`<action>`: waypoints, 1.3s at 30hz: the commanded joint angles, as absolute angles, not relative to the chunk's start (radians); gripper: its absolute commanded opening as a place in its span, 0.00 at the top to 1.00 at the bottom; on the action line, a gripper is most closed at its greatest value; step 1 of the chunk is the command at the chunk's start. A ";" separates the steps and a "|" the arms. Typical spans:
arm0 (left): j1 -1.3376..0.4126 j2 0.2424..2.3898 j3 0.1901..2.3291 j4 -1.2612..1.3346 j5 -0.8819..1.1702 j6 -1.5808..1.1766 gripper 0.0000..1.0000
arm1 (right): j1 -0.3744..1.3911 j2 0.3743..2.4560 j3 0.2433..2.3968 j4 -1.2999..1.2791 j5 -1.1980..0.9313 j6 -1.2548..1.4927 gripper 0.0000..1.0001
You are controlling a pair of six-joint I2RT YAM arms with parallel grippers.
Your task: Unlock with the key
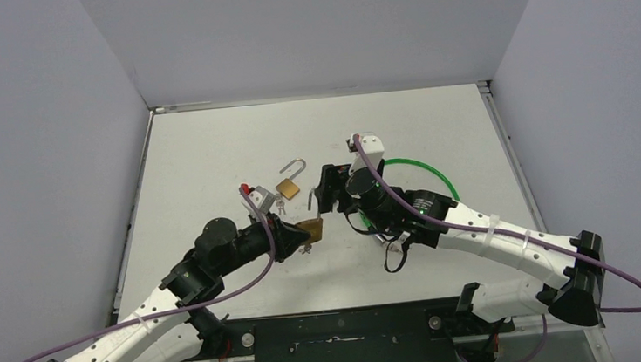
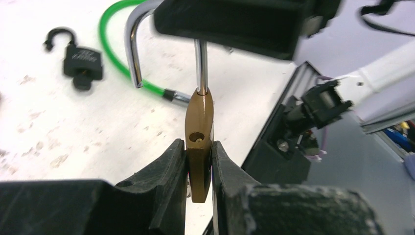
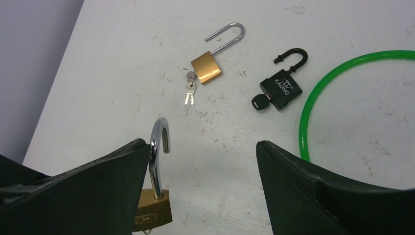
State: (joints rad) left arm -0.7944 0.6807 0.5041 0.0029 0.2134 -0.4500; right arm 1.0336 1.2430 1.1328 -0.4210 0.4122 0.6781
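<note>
My left gripper (image 1: 295,234) is shut on the body of a brass padlock (image 1: 311,228), held edge-on between its fingers in the left wrist view (image 2: 198,122). The chrome shackle (image 2: 133,54) is swung open. My right gripper (image 1: 325,189) is open just above this padlock. In the right wrist view (image 3: 200,147) its left finger (image 3: 98,181) lies against the shackle (image 3: 157,147) and its right finger (image 3: 318,186) stands well apart. A small bit of metal, perhaps the key, shows under the padlock body (image 3: 155,208).
A second brass padlock (image 3: 206,69), shackle open, lies on the table with a pair of keys (image 3: 190,93). A black padlock (image 3: 280,91), open with a key in it, lies beside a green cable loop (image 3: 313,98).
</note>
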 commanded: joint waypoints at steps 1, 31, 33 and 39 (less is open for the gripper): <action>-0.794 0.713 0.663 -0.166 -0.042 -0.427 1.00 | 1.012 1.161 1.081 -0.295 0.454 0.745 0.19; -0.816 1.509 1.038 -0.818 -0.791 -0.550 1.00 | 0.986 0.982 0.820 -0.304 0.396 0.901 0.19; -0.825 1.563 1.035 -0.801 -0.776 -0.550 1.00 | 0.985 0.962 0.810 -0.316 0.406 0.908 0.19; -0.863 1.638 1.013 -0.718 -0.720 -0.568 0.92 | 0.981 0.916 0.797 -0.361 0.431 0.918 0.19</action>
State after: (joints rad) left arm -0.8398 1.6333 0.9882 -0.7982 -0.6975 -0.5629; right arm 0.9894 0.9546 0.8017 -0.3431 0.3889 0.9005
